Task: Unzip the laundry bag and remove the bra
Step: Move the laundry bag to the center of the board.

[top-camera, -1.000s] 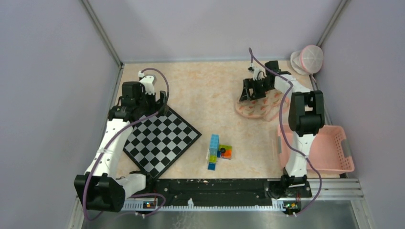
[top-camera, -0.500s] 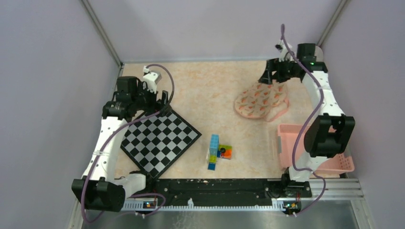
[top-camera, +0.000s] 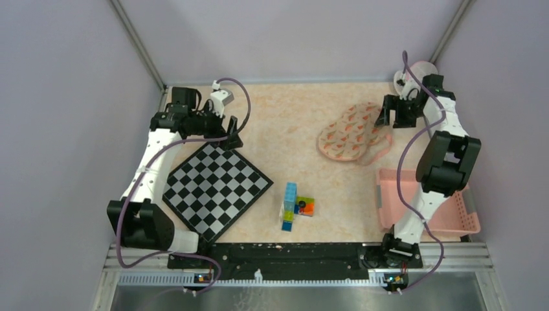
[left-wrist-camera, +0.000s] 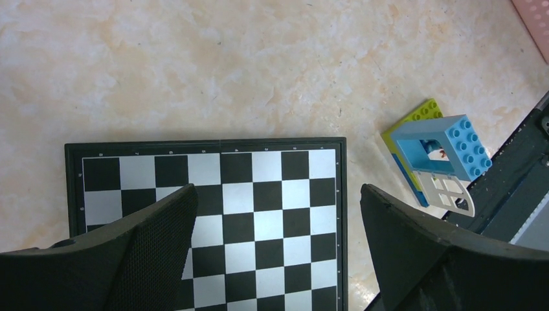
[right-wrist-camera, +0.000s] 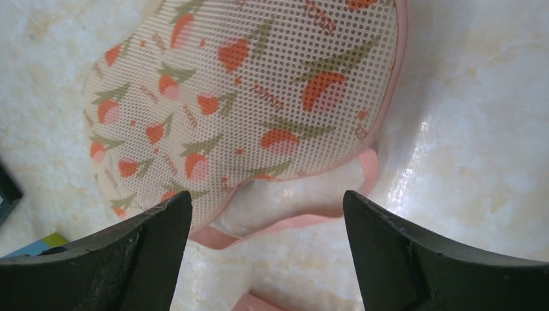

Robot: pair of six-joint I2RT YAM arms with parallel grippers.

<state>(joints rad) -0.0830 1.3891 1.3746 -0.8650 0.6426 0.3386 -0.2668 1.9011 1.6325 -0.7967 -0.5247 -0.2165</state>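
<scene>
The mesh laundry bag (top-camera: pixel 349 133), cream with an orange tulip print and pink trim, lies flat at the back right of the table. It fills the top of the right wrist view (right-wrist-camera: pixel 246 97), with a pink loop (right-wrist-camera: pixel 291 219) at its edge. My right gripper (top-camera: pixel 390 114) is open and empty just above the bag's right end, its jaws wide apart (right-wrist-camera: pixel 267 214). A pale pink padded cup-shaped thing (top-camera: pixel 417 69), possibly the bra, lies in the back right corner, partly hidden by the right arm. My left gripper (top-camera: pixel 231 136) is open and empty over the chessboard's far corner (left-wrist-camera: pixel 275 207).
A black-and-white chessboard (top-camera: pixel 217 188) lies at the left, also in the left wrist view (left-wrist-camera: pixel 259 194). A stack of coloured toy blocks (top-camera: pixel 294 206) stands near the front middle (left-wrist-camera: pixel 440 149). A pink plastic basket (top-camera: pixel 456 207) sits at the front right.
My right gripper has swung from over the bag to the back right and now sits at the bag's right end. My left gripper has moved right, towards the chessboard's far corner.
</scene>
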